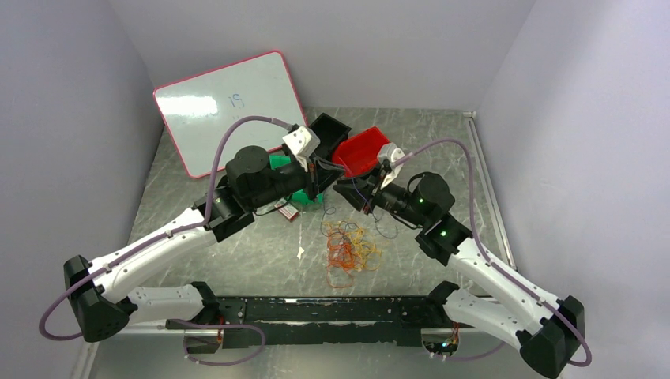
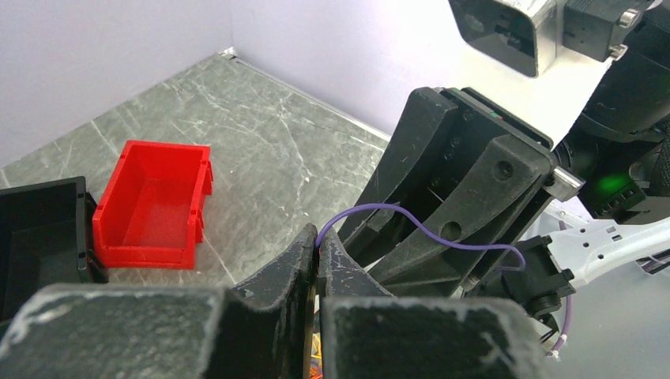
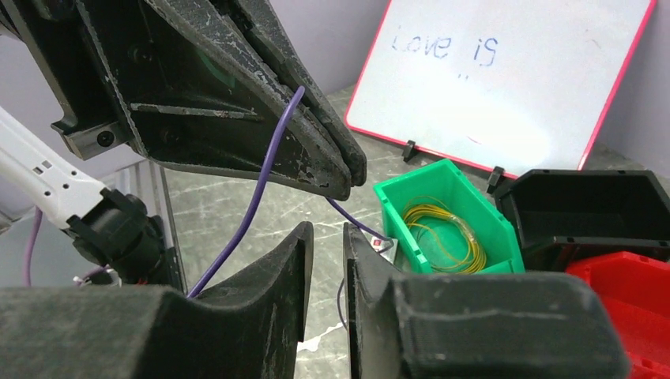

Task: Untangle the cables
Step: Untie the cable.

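I had my left hand (image 2: 318, 241) clamped on a purple cable (image 2: 411, 219) arching rightward past my narrowly parted right hand (image 3: 326, 237), with the tangled cables (image 1: 350, 251) equally close to both, toward the surface's (image 1: 237, 253) near edge.

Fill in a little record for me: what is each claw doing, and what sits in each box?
left gripper: shut on a purple wire
right gripper: fingers slightly apart, grip unclear
wire pile: yellow, orange and red, tangled
green box: yellow wires inside
red box: empty
black box: nothing visible inside
whiteboard: propped at the back left
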Robot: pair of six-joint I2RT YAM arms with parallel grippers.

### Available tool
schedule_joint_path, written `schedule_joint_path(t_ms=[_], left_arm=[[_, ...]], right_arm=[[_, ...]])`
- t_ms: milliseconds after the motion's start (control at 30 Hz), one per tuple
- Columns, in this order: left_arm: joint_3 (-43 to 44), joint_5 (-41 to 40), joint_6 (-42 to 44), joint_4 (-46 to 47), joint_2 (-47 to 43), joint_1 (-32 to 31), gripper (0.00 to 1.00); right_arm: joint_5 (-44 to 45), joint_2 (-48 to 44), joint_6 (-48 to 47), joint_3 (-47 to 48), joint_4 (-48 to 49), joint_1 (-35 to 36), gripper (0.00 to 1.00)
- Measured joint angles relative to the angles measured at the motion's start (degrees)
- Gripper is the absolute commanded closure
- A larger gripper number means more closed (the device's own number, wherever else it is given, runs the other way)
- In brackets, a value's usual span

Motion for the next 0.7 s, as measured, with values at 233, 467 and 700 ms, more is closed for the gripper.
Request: schedule_joint_path(t_ms=[233,467,700], left_arm=[[-0.02,0.07,-0.37,0.02,-0.15,0.0,0.93],[5.42,-0.22,0.09,-4.5,0.7,-0.02,0.93],[13.68,-3.3,1.55,-9.14,1.84,0.0,0.93]], right_arm=[[3.65,-1.36,-0.09,0.0,0.13,0.02,0.74],[17.07,-3.8,2.12,0.02,-3.52,0.02,0.63],[35.82,-8.02,7.34,2.05,-10.54,0.0,0.59]])
